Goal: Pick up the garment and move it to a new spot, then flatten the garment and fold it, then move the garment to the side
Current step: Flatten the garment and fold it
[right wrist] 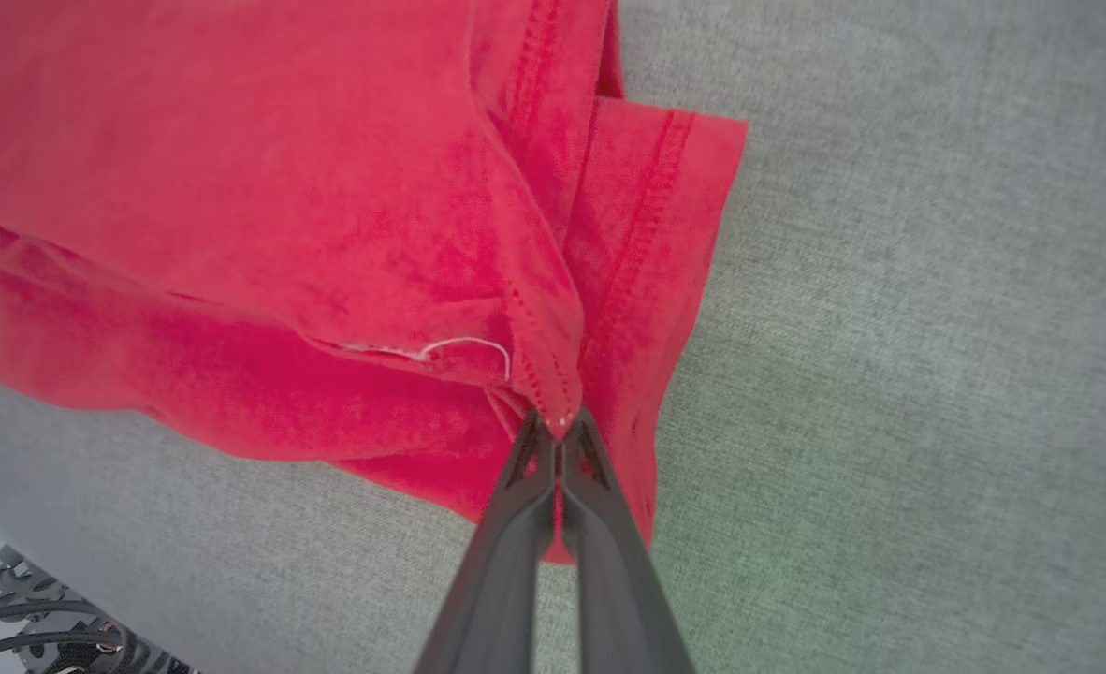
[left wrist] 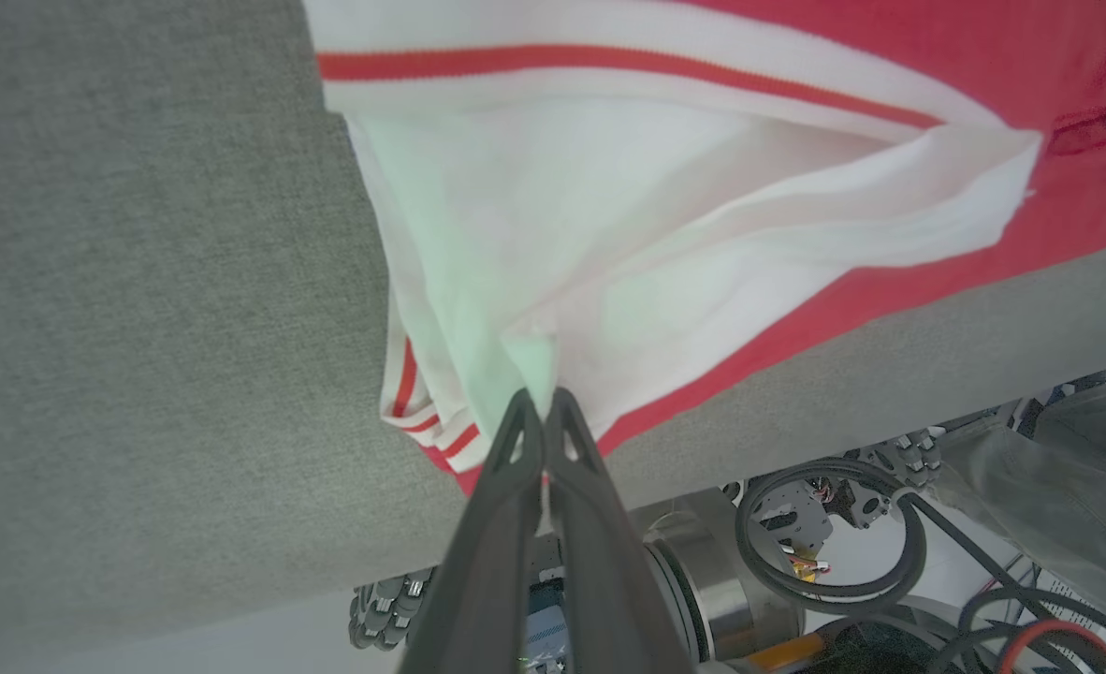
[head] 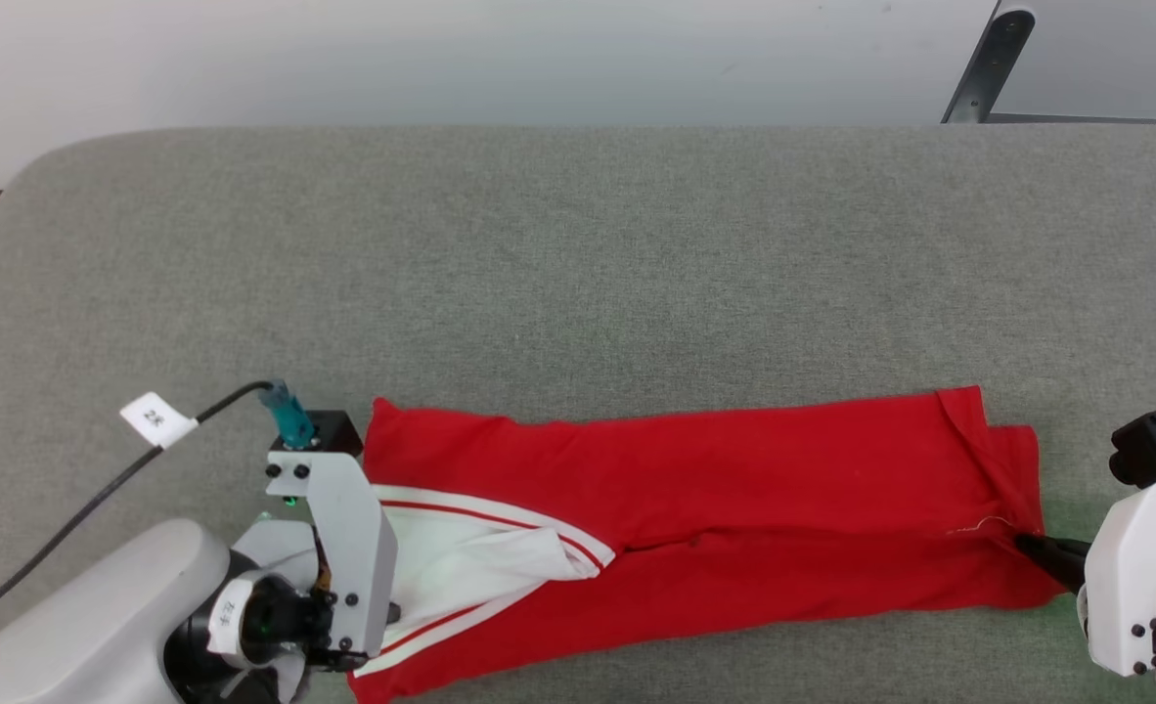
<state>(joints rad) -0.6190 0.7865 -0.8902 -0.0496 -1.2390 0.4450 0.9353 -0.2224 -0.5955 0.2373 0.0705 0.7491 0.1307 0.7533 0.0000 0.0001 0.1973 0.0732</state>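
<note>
The red garment [head: 734,508] lies as a long band along the near side of the grey table [head: 578,254], its white, red-striped end [head: 470,562] at the left. My left gripper [left wrist: 539,404] is shut on a pinch of the garment's white fabric [left wrist: 609,243] near the table's front edge. In the head view its fingertips are hidden under the wrist. My right gripper [right wrist: 560,426] is shut on a stitched red hem fold of the garment [right wrist: 328,215] at its right end, and its dark fingers [head: 1052,555] reach in from the right.
The grey padded table stretches far behind the garment. A black cable with a white tag [head: 155,418] runs to my left wrist. A dark stand leg [head: 989,64] rises beyond the back right. Below the front edge show the robot's base, wheels and cables [left wrist: 834,543].
</note>
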